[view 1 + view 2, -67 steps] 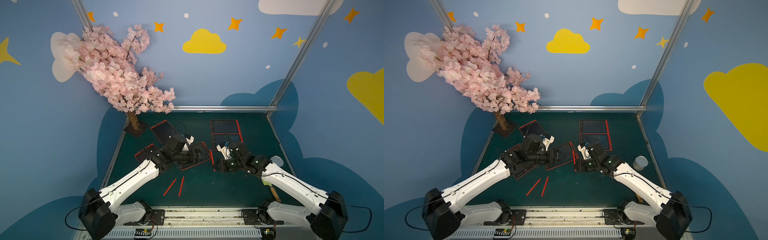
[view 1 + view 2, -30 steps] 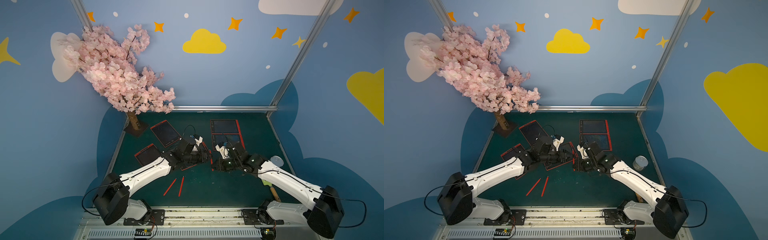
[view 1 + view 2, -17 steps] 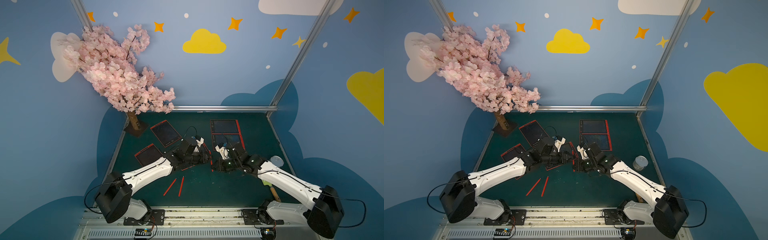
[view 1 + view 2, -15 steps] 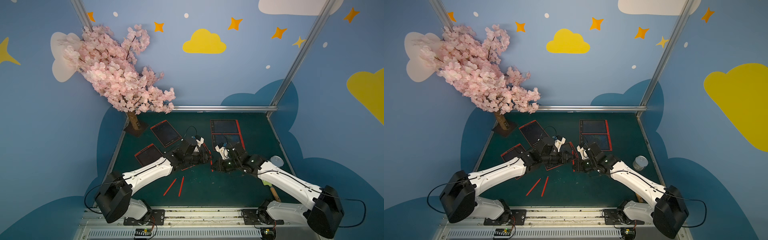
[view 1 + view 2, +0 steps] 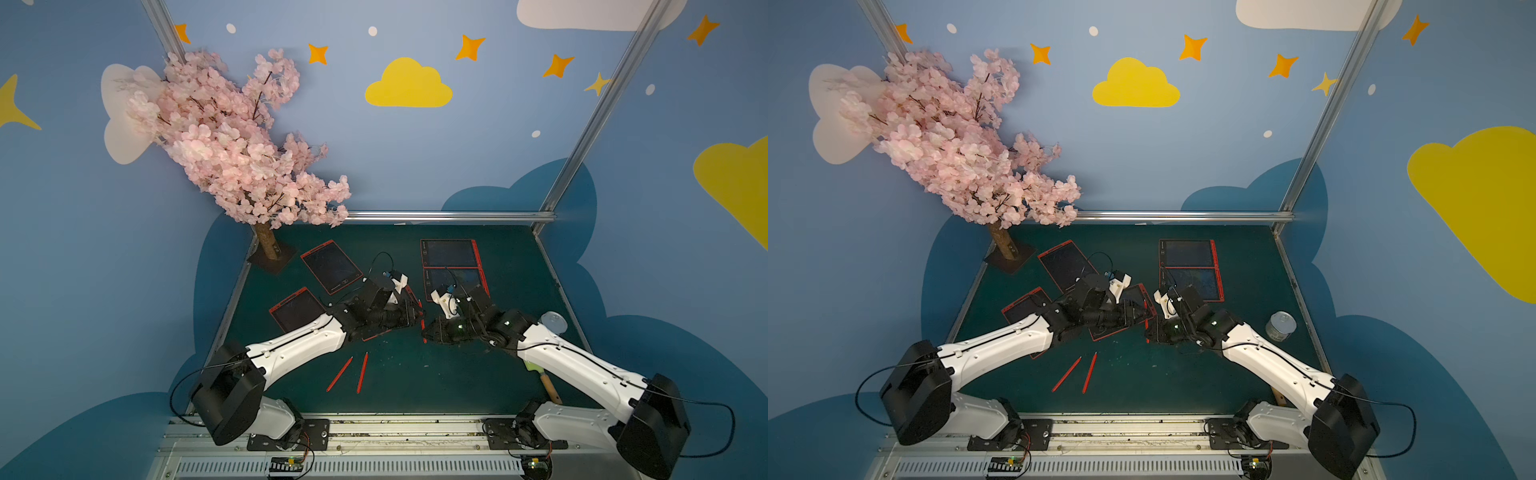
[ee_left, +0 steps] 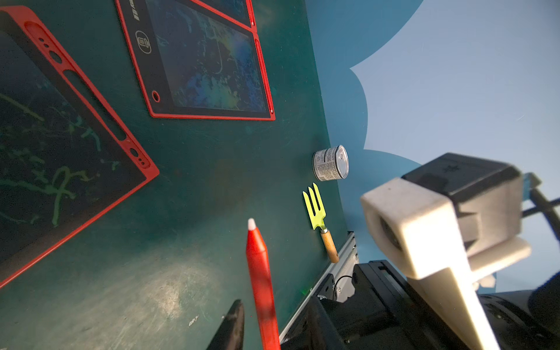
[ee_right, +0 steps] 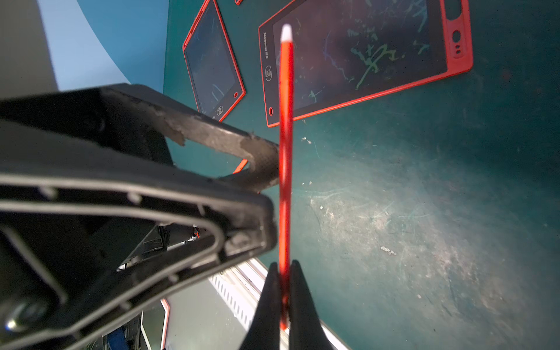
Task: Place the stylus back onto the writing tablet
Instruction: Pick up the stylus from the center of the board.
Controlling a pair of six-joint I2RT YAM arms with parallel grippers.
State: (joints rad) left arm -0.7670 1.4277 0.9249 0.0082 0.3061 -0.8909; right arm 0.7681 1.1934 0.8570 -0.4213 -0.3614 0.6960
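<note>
— Stylus (image 7: 285,121): where is it?
— Held up over the middle of the desk (image 7: 424,212). The right claw (image 7: 283,291) is clamped tight on its back end, and the white tip points toward the scribbled writing tablet (image 7: 394,45)
— And the left claw (image 7: 266,194)?
— Jaws apart, tips right beside the stylus, gripping nothing I can see

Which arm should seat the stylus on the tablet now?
Right, probably. The right claw is shut on the stylus, whose tip points toward the scribbled tablet. The left claw is open, only beside the stylus.
</note>
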